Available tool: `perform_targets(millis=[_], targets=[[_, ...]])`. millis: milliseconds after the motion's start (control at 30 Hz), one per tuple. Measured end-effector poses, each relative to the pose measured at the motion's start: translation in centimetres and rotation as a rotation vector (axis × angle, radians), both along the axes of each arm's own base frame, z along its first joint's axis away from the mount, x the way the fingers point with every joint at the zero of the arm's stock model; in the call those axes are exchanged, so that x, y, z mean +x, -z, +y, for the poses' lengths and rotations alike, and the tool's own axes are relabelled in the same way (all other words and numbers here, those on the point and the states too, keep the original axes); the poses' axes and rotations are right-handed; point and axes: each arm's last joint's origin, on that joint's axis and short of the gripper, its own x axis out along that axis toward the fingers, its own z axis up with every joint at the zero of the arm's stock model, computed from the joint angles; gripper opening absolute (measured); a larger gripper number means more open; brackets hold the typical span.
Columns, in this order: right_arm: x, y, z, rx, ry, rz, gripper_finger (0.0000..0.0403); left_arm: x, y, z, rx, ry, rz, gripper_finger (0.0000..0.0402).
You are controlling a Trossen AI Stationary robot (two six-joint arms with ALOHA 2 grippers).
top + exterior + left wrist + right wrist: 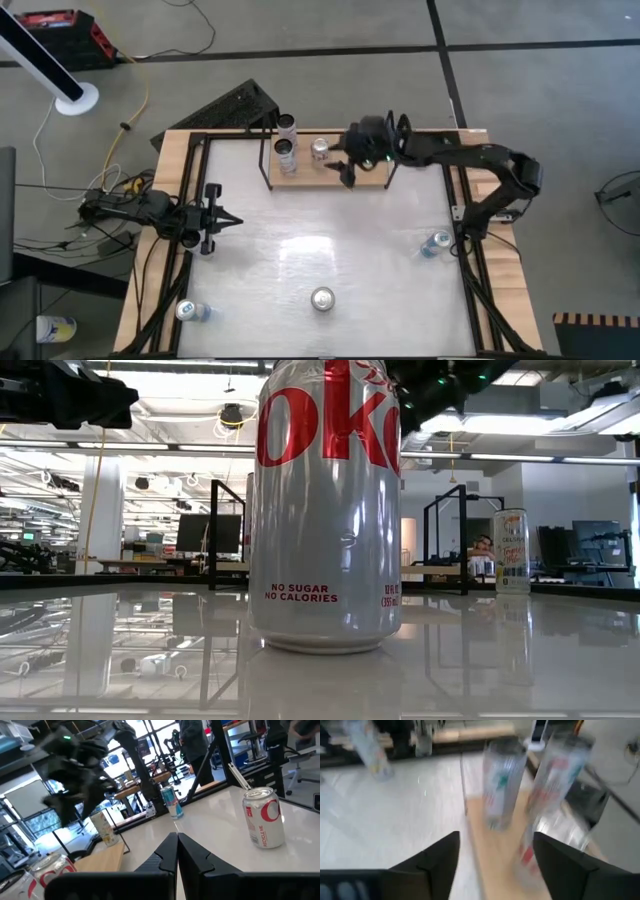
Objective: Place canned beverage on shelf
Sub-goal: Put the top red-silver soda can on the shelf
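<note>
Nearest the front edge, a Coke can (322, 298) stands upright on the white table (300, 240), long axis vertical, and well apart from the shelf (325, 172) at the far edge. The left gripper (232, 222) waits at the left side, fingers together. Over the shelf's right end, the right gripper (349, 172) hangs with fingers apart and empty; I'd lift it straight up clear of the three cans (287, 154) standing there, then come forward for the next can.

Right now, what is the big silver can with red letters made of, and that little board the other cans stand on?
The silver can with red letters looks like thin shiny metal, probably aluminium: its side mirrors the room and has a small dent. The small shelf board looks like pale, matte wood, with a tan surface, held in a thin black frame that seems to be metal wire.
</note>
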Motion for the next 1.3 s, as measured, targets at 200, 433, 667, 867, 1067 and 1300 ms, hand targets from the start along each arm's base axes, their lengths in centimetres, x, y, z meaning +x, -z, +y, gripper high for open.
perform_targets(millis=[200, 433, 667, 867, 1067, 1300], targets=[[-1.9, 3.6, 2.6, 0.056, 0.022, -0.122, 0.0165, 0.0, 0.1, 0.0, -0.036, 0.005, 0.015, 0.0], [-0.6, 6.2, 3.5, 0.072, 0.027, -0.133, 0.0019, 0.0, -0.1, 0.0, -0.041, 0.005, -0.007, 0.0], [1.2, 9.0, 3.8, 0.063, 0.108, -0.044, 0.004, 0.0, -0.1, 0.0, -0.029, 0.003, -0.012, 0.0], [1.7, 9.4, 2.9, 0.039, 0.158, -0.067, 0.0014, 0.0, -0.1, 0.0, -0.016, 0.002, -0.007, 0.0], [2.0, 9.6, 1.8, 0.044, 0.199, -0.142, 0.0023, 0.0, -0.1, 0.0, -0.001, -0.006, -0.006, 0.0], [2.4, 9.6, 1.6, 0.042, 0.2, -0.152, 0.0017, 0.0, -0.1, 0.0, 0.004, -0.007, -0.011, 0.0]])
